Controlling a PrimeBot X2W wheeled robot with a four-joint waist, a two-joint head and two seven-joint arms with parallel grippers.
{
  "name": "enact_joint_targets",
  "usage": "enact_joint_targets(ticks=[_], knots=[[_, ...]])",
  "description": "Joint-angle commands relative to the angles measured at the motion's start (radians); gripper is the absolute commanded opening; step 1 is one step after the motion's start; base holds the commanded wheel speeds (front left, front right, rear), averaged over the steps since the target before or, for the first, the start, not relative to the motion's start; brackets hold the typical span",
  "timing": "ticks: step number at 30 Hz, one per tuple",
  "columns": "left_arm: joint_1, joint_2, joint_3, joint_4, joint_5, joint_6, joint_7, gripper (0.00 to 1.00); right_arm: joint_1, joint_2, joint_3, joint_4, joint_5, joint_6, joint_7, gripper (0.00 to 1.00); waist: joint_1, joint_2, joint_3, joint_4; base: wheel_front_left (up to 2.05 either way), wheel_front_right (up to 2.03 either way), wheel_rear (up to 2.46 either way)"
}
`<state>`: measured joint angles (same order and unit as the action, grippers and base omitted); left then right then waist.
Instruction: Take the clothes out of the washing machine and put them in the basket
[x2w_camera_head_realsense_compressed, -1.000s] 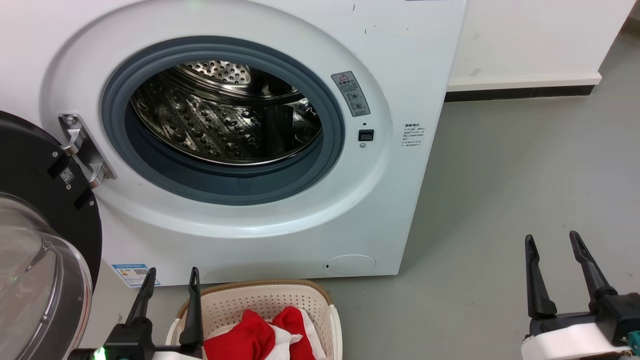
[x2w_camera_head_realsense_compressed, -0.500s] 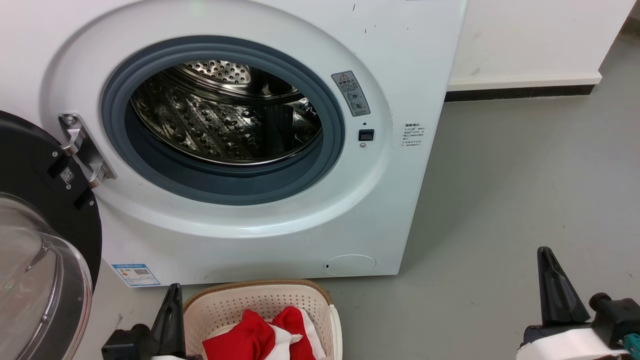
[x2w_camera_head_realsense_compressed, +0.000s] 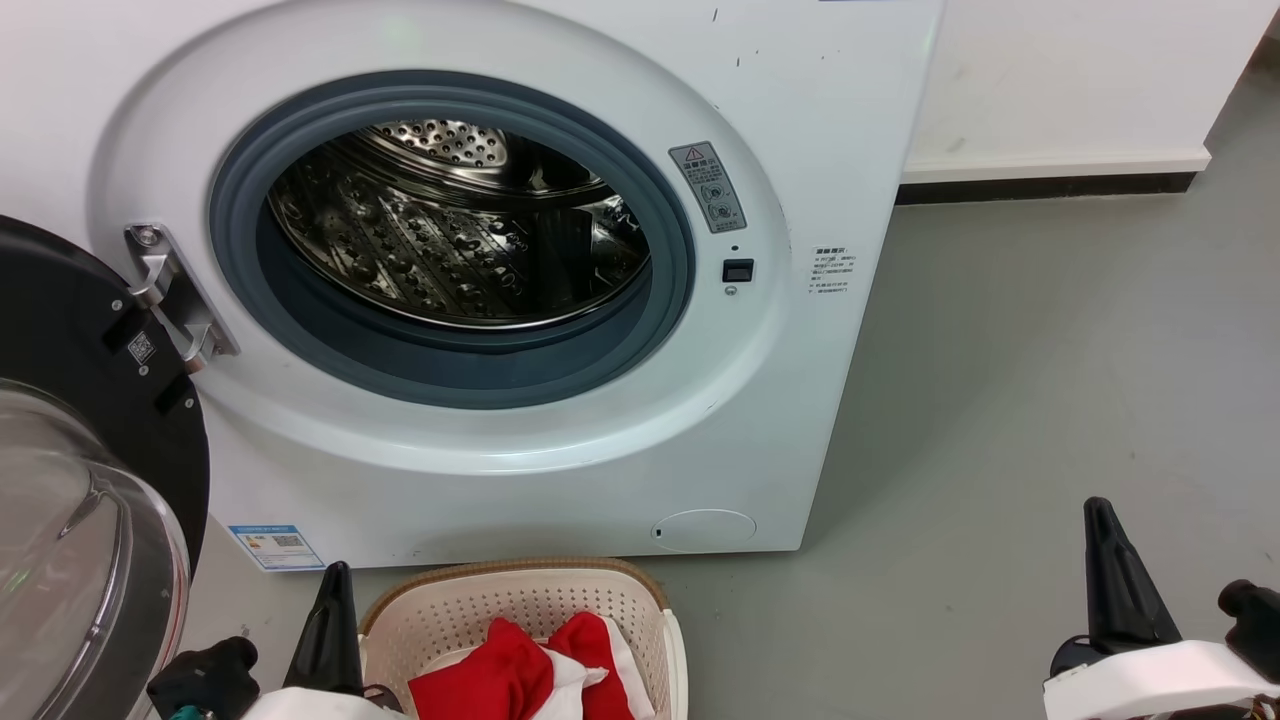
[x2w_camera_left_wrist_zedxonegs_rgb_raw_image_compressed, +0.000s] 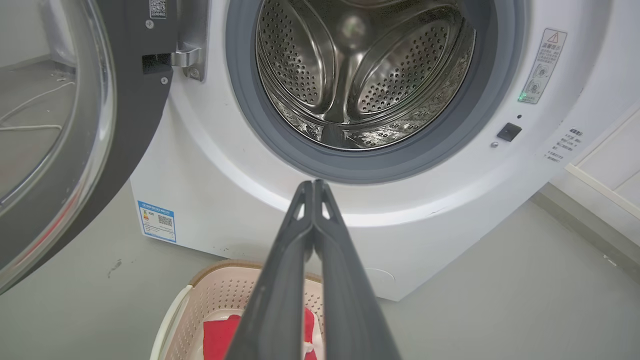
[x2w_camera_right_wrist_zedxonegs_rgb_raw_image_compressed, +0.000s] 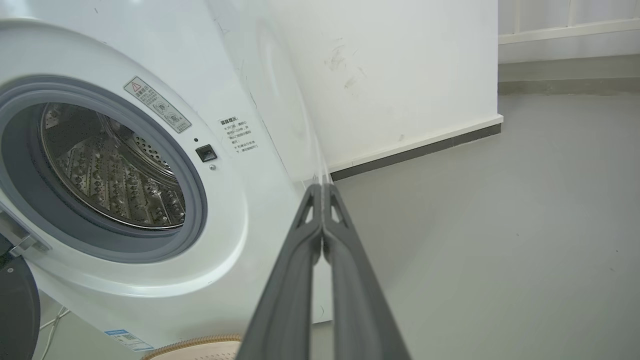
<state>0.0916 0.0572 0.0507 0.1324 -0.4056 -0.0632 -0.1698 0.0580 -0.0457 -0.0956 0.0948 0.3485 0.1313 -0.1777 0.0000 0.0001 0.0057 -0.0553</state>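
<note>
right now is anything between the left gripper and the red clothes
Nothing visible: the shut left gripper is beside the cream perforated plastic basket, where the bright red fabric clothes lie uncovered.

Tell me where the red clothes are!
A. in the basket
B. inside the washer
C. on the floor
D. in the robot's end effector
A: the clothes lie piled in the basket, which stands on the floor in front of the washer.
</note>
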Motion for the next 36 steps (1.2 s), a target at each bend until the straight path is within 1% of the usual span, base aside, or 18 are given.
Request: enact_joint_targets(ticks=[1, 17, 36], knots=[[-0.036, 0.003, 0.008, -0.006, -0.075, -0.008, 0.014, 0.0, -0.038, -0.005, -0.002, -0.004, 0.08, 0.0, 0.015, 0.0, 0.0, -0.0001, 0.0, 0.002, 0.0, 0.0, 0.0], [-0.075, 0.001, 0.02, 0.019, -0.33, -0.022, 0.075, 0.0, -0.07, -0.007, -0.004, 0.03, 0.349, 0.0, 0.076, 0.0, 0.0, -0.0001, 0.0, 0.01, 0.0, 0.0, 0.0], [-0.114, -0.001, 0.033, 0.046, -0.583, -0.035, 0.136, 0.0, -0.1, -0.008, -0.008, 0.065, 0.614, 0.0, 0.138, 0.0, 0.0, -0.0001, -0.001, 0.02, 0.0, 0.0, 0.0]])
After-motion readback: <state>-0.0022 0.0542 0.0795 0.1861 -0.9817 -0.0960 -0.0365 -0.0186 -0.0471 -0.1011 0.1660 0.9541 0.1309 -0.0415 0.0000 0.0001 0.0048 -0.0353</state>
